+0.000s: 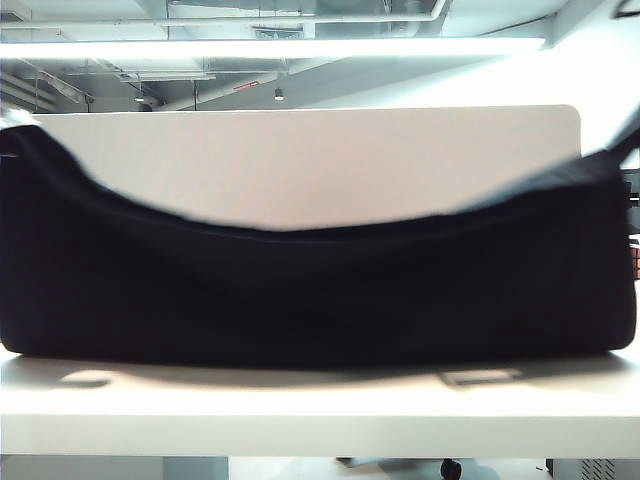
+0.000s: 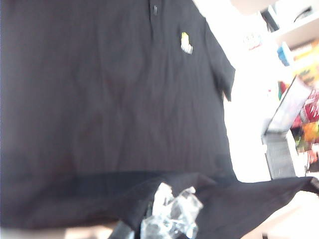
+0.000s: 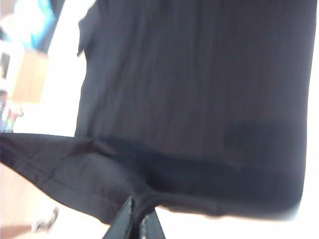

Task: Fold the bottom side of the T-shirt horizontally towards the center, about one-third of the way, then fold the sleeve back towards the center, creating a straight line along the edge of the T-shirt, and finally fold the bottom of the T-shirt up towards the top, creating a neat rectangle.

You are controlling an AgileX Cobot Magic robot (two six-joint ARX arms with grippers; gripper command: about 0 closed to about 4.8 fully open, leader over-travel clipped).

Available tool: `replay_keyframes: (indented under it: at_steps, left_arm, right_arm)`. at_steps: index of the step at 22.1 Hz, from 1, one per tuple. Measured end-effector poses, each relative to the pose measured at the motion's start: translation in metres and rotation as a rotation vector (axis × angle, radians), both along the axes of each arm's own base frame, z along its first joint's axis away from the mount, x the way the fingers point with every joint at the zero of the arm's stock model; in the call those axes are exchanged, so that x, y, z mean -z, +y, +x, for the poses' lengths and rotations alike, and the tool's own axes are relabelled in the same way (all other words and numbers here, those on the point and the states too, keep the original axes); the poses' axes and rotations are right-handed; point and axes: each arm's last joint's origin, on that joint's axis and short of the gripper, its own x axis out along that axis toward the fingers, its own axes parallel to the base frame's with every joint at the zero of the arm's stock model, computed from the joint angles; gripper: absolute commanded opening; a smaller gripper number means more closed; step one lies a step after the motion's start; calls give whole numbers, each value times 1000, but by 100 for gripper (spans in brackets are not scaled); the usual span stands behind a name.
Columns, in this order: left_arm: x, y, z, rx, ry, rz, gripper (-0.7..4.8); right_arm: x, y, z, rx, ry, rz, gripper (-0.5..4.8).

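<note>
a black t-shirt point(image 1: 320, 290) hangs lifted across the lower half of the exterior view, sagging mid-frame above the white tabletop point(image 1: 320, 410). the left pincer point(image 2: 169, 219) and right pincer point(image 3: 137, 221) each pinch its hem point(image 3: 60, 154).

I see the T-shirt point(image 1: 320, 290) as plain black all over with no pattern, its bottom hem point(image 1: 300, 232) the same black, and in my left wrist view only 1 small yellow-green and white mark point(image 2: 186, 43) breaks it near the collar. The table point(image 1: 300, 165) under it looks white to pale beige. The left gripper point(image 2: 169, 219) shows glossy, clear-whitish wrapped fingertips pinched on black cloth, and the right gripper point(image 3: 135, 224) shows dark, nearly black fingers closed on it.
</note>
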Motion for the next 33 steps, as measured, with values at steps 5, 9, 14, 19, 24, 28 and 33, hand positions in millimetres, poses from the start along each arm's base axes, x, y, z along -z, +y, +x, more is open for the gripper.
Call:
replay_keyframes:
  at_steps: [5,9,14,19,24,28,33]
  left_arm:
    - [4,14,68,-17,-11,-25,-6]
    - [21,15,114,5,39,-22,-6]
    - [43,9,155,8,38,9,-6]
    - [60,9,182,-14,25,40,-6]
    - [82,3,197,-11,49,54,-6]
    - [81,3,201,-26,-16,97,-6]
    - [76,4,206,-61,-86,131,207]
  right_arm:
    - [-16,-7,71,-17,-42,5,-6]
    - [-2,-4,116,-35,-27,-2,-6]
    - [32,-5,151,-13,11,-30,-6]
    - [48,-7,167,21,-11,-64,-6]
    - [65,-9,178,53,-17,-69,-6]
    - [66,-10,185,70,-80,-83,-6]
    - [63,-12,192,66,-193,-115,338]
